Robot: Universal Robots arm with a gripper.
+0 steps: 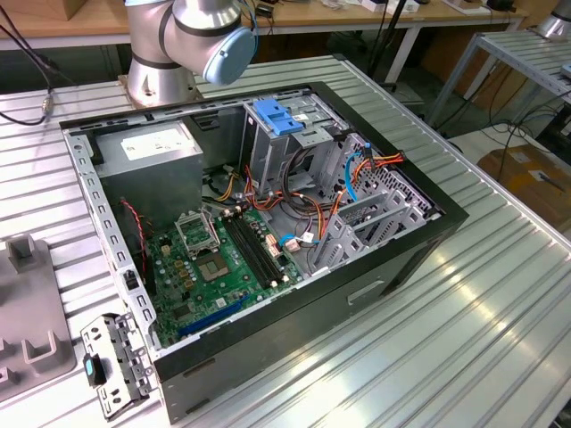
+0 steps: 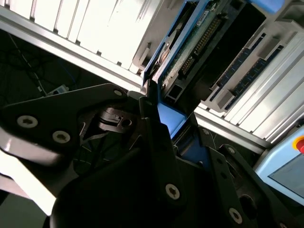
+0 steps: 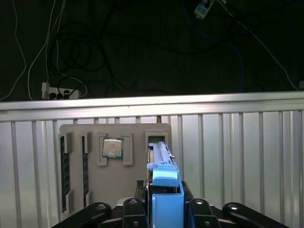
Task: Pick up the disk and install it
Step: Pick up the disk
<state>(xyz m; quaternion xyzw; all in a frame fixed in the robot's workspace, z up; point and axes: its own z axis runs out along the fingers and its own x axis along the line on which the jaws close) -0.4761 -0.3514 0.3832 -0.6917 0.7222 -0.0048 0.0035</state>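
The end effector (image 3: 165, 203) is pinching the disk (image 3: 163, 166) by its blue frame near the grey tray (image 3: 114, 185), so grabbing looks done, but it is not in the computer case (image 1: 410, 259) yet.

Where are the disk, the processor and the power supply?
disk (image 3: 167, 204): first wrist view, on its blue frame.
processor (image 3: 113, 147): first wrist view, middle of its metal lid.
power supply (image 1: 152, 144): exterior view, on its white label.

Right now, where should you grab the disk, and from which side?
Grip the disk by its blue carrier frame, coming at its end, edge-on. It stands on edge and is thin, so the tool can pinch its two flat sides, as it seems to here.
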